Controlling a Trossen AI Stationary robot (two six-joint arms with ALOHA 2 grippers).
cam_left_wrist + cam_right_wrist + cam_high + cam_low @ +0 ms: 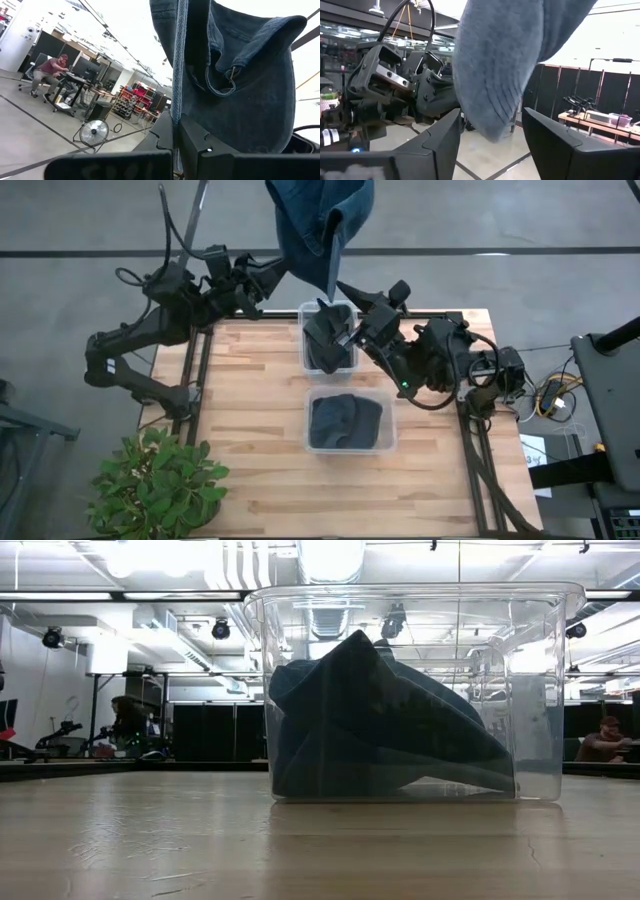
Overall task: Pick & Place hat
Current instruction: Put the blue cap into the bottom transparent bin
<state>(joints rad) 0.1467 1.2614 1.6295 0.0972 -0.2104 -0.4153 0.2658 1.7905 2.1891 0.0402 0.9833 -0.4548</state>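
Left arm is raised above the table's far edge; left gripper (176, 137) has its fingers closed together. Right arm extends toward the far centre, right gripper (492, 137) lifted with fingers spread apart.

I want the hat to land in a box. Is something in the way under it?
Partly. The hat hangs from the left gripper above the far box, which already holds dark cloth, and the open right gripper is high above it.
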